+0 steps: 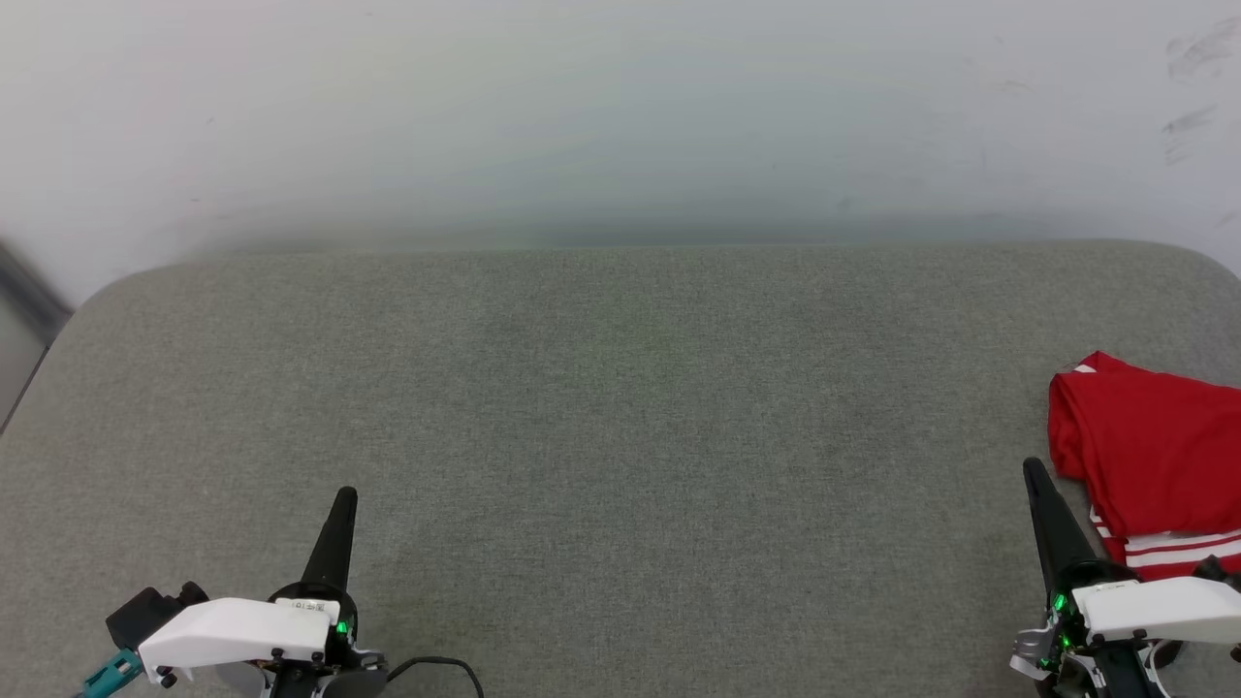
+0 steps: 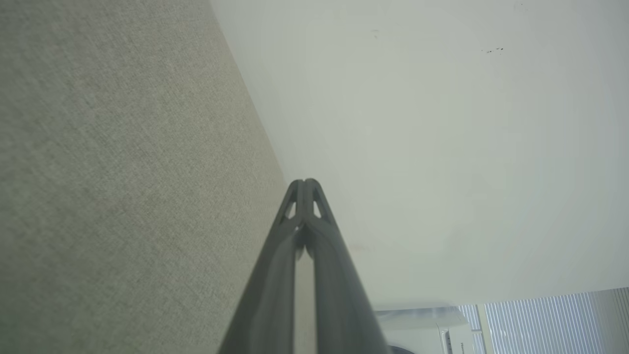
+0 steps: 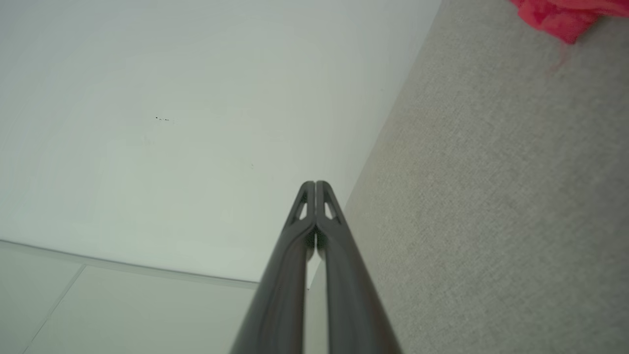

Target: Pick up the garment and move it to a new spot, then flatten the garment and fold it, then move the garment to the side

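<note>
Though crowded at right edge by folded garment (image 1: pixel 1154 456), wide bare grey pad (image 1: pixel 620 407) elsewhere. Left gripper (image 1: pixel 346 494) pinched together, empty; right gripper (image 1: pixel 1033 470) likewise, beside garment.

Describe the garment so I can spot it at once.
Start at the wide grey fabric-covered table against the pale wall. Follow it to its right edge, beside the shut right end effector. There lies the garment, a folded red jersey; its red and white-striped trim stand out from the grey cloth and dark end effector.
</note>
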